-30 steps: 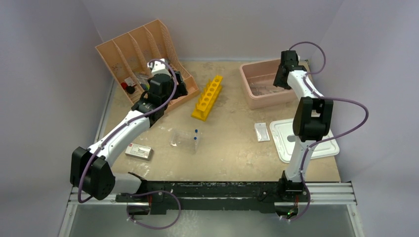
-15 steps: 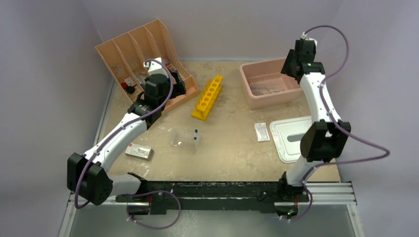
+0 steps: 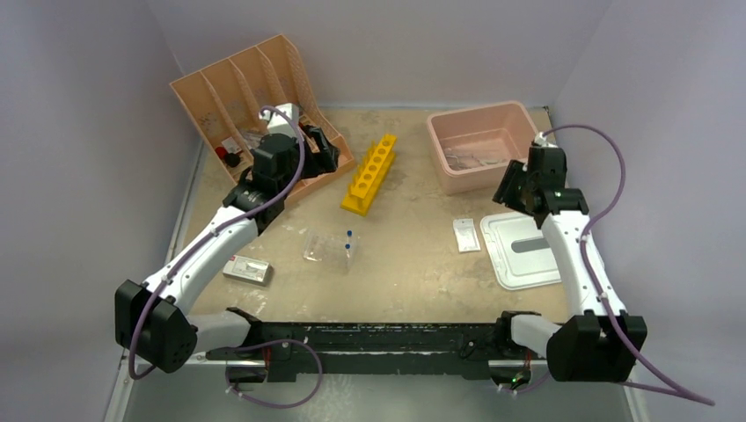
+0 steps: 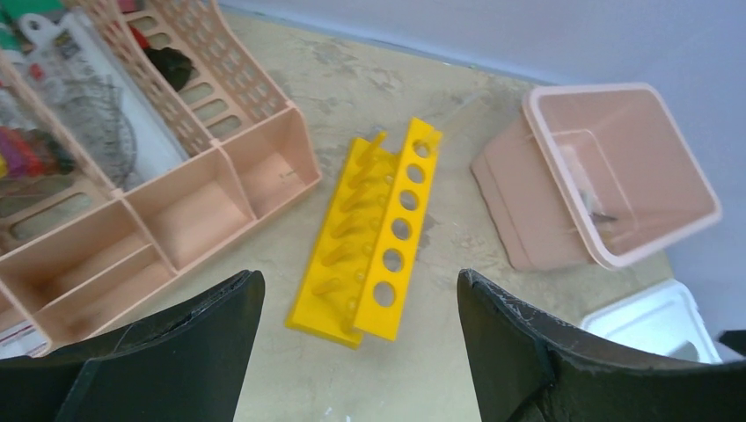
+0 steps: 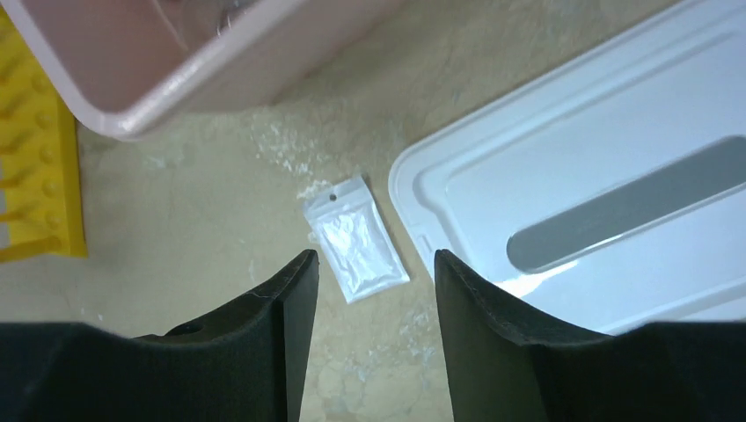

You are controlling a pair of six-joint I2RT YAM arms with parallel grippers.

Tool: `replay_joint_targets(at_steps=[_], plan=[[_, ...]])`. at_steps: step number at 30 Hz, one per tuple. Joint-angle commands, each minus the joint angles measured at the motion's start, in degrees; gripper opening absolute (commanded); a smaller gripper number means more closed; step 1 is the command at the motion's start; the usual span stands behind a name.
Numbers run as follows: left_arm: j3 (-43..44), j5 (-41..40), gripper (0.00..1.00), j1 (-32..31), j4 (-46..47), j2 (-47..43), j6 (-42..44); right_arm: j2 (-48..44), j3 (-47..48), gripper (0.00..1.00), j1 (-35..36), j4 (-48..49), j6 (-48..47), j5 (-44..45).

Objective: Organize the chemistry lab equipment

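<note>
A white packet (image 3: pixel 466 235) lies flat just left of the white lid (image 3: pixel 528 255). My right gripper (image 3: pixel 512 189) hangs above them, open and holding nothing. In the right wrist view the packet (image 5: pixel 356 242) shows between and below the fingers of the right gripper (image 5: pixel 374 257). A clear bag of blue-tipped pipettes (image 3: pixel 332 246) lies mid-table, and a small white and grey box sits near the left arm. My left gripper (image 3: pixel 321 149) hovers by the organizer's right end, open and empty. Through the left gripper (image 4: pixel 361 286) I see the yellow rack (image 4: pixel 387 237).
The peach slotted organizer (image 3: pixel 237 97) at the back left holds wire mesh (image 4: pixel 97 123) and small dark items. A yellow test-tube rack (image 3: pixel 369 173) stands mid-back. The pink tub (image 3: pixel 440 132) at the back right has thin items inside. Purple walls close in three sides.
The right arm swung from above the pink tub toward the near side and now hangs over the packet and lid, its jaws wider. The left arm shifted only slightly by the organizer.
</note>
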Motion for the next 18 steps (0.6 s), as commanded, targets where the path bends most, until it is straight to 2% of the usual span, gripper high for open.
replay_joint_targets(at_steps=[1,10,18], plan=[[-0.4,10.1,0.8,-0.1,6.1,-2.4,-0.5,-1.9,-6.2,0.54,0.4,1.8,3.8,-6.9],[-2.2,22.4,0.79,-4.7,11.1,-2.4,-1.3,6.2,-12.4,0.58,4.0,6.9,6.8,-6.1],[-2.6,24.8,0.77,-8.4,11.3,-0.2,-3.4,15.9,-11.9,0.56,9.7,9.8,9.9,-2.2]])
